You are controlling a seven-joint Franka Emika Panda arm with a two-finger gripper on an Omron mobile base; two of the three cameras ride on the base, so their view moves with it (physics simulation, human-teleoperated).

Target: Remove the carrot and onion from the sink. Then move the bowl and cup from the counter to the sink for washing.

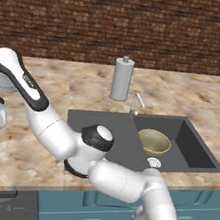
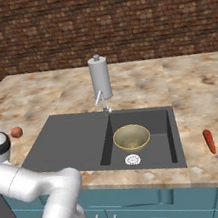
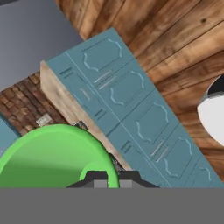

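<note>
Nearest first: the gripper (image 3: pixel 109 178) sits at the bottom of the hand view, its fingers close together against a bright green cup (image 3: pixel 54 155) — whether they actually clamp its wall I cannot tell. In the left base view a sliver of the same green shows at the far left edge, below the hand, which is swung well out to the robot's left.

Handling guess on the cup: light, rigid, smooth-sided, likely slippery. Best taken by pinching one wall at the rim, or across the body if the gripper spans it. Kept upright it should ride steady.

Next out, the sink (image 2: pixel 60 140) — dark recessed panel set in the marbled bench (image 2: pixel 188 87). The bowl (image 2: pixel 131 137) already sits upright in the deeper basin, just behind the white drain (image 2: pixel 132 159). So the bowl step looks done; the cup seems to be what is left.

On the bench, the onion (image 2: pixel 16 132) lies left of the sink, the carrot (image 2: pixel 209 141) right of it, both well apart from the basin.

Farthest, a grey cylindrical canister (image 2: pixel 100 77) stands behind the faucet (image 2: pixel 101 101).
</note>
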